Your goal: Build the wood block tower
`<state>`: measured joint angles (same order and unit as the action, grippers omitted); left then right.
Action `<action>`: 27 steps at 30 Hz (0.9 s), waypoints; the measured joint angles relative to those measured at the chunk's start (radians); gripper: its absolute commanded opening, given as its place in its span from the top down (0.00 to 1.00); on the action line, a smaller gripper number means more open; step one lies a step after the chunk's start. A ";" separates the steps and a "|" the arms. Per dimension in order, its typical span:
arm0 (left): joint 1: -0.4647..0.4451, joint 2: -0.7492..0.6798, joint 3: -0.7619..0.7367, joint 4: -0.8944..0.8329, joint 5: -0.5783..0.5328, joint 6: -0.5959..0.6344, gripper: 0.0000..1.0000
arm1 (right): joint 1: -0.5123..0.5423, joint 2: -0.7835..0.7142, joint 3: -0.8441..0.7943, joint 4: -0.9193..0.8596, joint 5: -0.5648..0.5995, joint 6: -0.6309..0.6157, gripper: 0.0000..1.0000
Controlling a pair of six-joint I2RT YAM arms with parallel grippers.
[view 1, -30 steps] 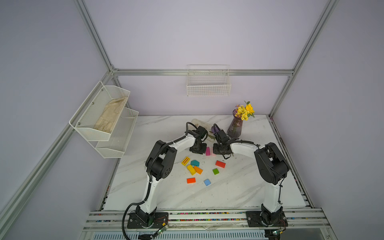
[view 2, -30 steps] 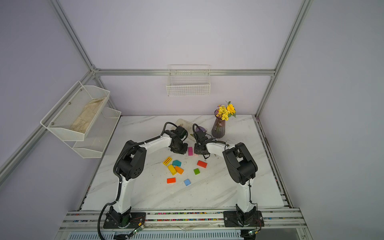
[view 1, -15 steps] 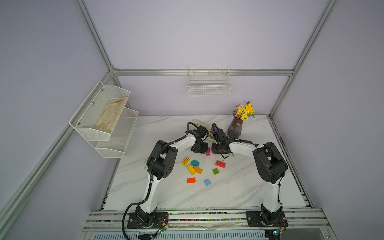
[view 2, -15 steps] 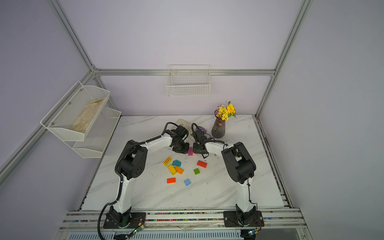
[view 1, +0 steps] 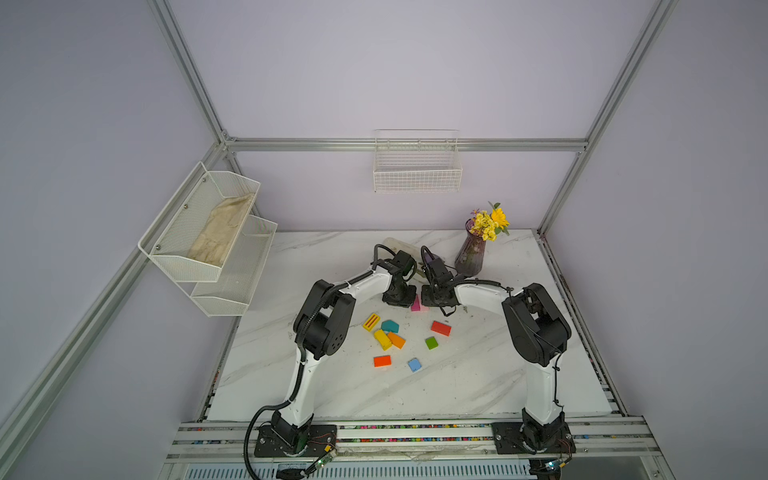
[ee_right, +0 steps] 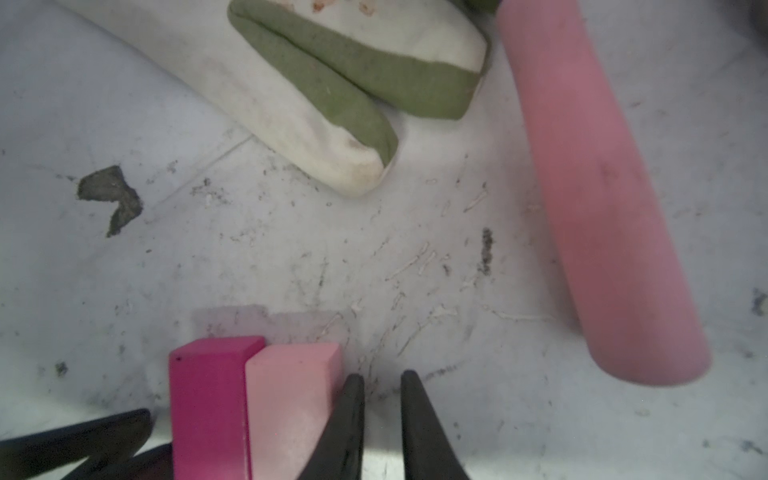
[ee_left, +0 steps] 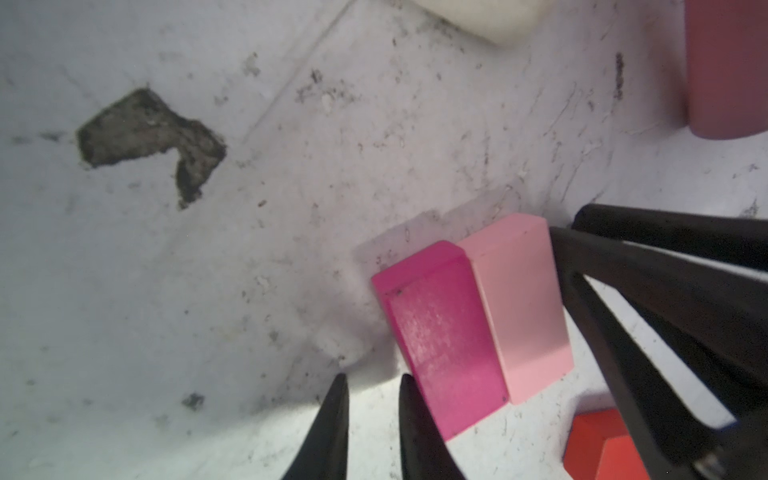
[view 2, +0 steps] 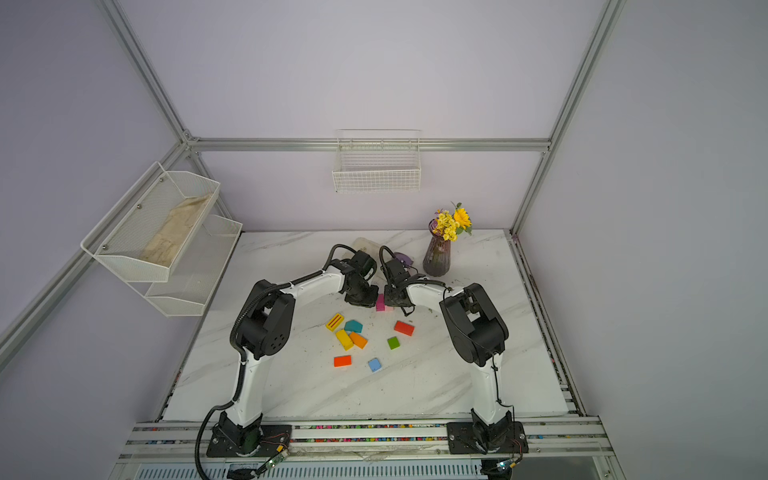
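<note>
Magenta block (ee_left: 449,345) touches pink block (ee_left: 519,299), clear only in wrist views

You have: table (ee_left: 208,291), marble-look, smooth, scuffed and gritty; magenta block (ee_left: 444,345), painted wood, matt, paint rubbed thin on one face; pink block (ee_left: 519,299), painted, smooth, matt; cloth (ee_right: 332,75), soft fabric, stained; handle (ee_right: 602,208), smooth, matt; basket (view 1: 417,180), white wire; frame (view 1: 291,144), brushed metal.
</note>
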<state>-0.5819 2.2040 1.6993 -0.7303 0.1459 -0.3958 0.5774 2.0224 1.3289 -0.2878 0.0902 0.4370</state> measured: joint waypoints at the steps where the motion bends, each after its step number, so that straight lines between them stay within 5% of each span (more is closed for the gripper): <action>1: 0.000 0.003 0.005 -0.003 0.002 0.001 0.76 | 0.001 0.000 0.000 0.001 0.001 0.002 0.79; 27: 0.003 0.053 0.102 -0.095 0.026 0.023 0.63 | -0.001 -0.010 -0.036 0.046 0.067 0.029 0.79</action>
<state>-0.5785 2.2574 1.8015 -0.8249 0.1722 -0.3733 0.5762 2.0121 1.2926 -0.2420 0.1570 0.4664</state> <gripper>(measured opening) 0.366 0.209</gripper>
